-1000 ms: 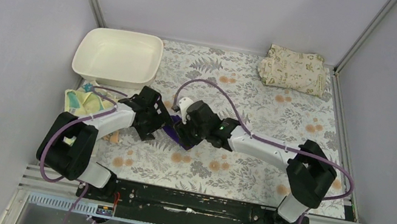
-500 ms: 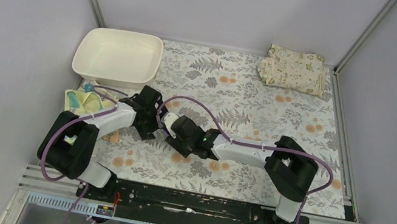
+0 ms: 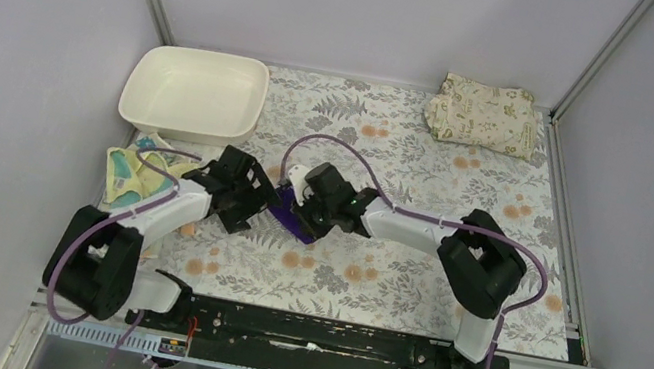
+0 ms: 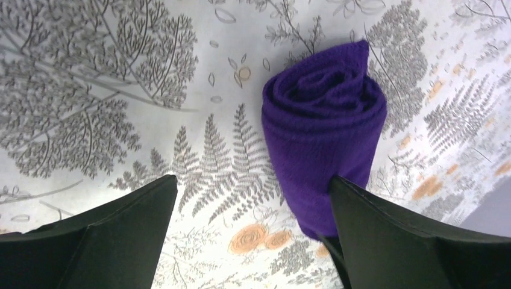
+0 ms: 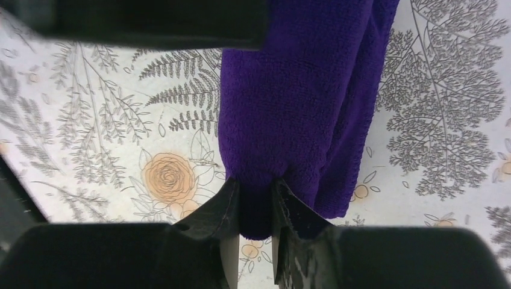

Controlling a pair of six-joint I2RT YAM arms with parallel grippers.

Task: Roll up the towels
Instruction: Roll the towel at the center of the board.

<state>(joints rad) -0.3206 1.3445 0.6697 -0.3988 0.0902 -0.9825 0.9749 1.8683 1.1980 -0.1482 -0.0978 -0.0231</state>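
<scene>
The purple towel (image 3: 288,222) lies on the fern-printed surface (image 3: 386,286), on the near side of the white tub (image 3: 199,71) and a little to the right of the tub's near right corner. It is plain dark purple with a soft nap, and it is wound into a short, thick roll. The left wrist view shows the spiral of layers at its far end. In the right wrist view an outer flap runs down one side of the roll, lying loose against it.

The left gripper (image 4: 250,186) has its fingers wide apart. One finger is over bare surface and the other is against the near end of the roll. The right gripper (image 5: 256,208) is pinched tight on the roll's near end, with cloth bulging between its fingers.

The pale yellow towel (image 3: 128,175), which has teal marks, lies crumpled just beside the tub's near left corner. Far to the right of the tub, at the back, sits a folded beige leaf-printed cloth (image 3: 483,113).
</scene>
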